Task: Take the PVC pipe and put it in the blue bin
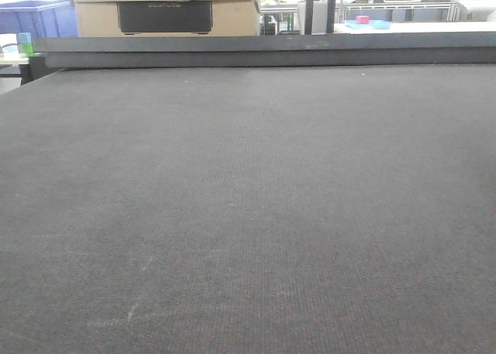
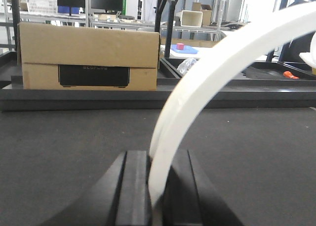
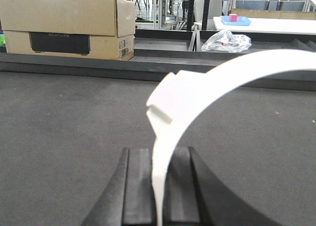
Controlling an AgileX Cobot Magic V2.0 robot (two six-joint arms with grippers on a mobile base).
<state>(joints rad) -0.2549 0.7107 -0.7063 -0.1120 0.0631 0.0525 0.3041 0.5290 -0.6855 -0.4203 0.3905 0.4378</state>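
No PVC pipe shows in any view. The only blue container is a crate [image 1: 31, 17] beyond the table's far left corner; I cannot tell whether it is the blue bin. Neither arm appears in the front view. In the left wrist view my left gripper [image 2: 158, 157] hangs over the dark mat with its jaws close together. A white curved band [image 2: 207, 72] rises from the slit between them and arcs to the upper right. My right gripper [image 3: 158, 154] looks the same, jaws together, with a similar white band [image 3: 197, 87] between them.
The dark grey mat [image 1: 248, 214] fills the table up to a raised black rim [image 1: 263, 52]. Behind the rim stands a cardboard box [image 1: 163, 5] [image 2: 89, 58] [image 3: 64, 25]. A crumpled plastic bag [image 3: 227, 40] and shelving lie further back.
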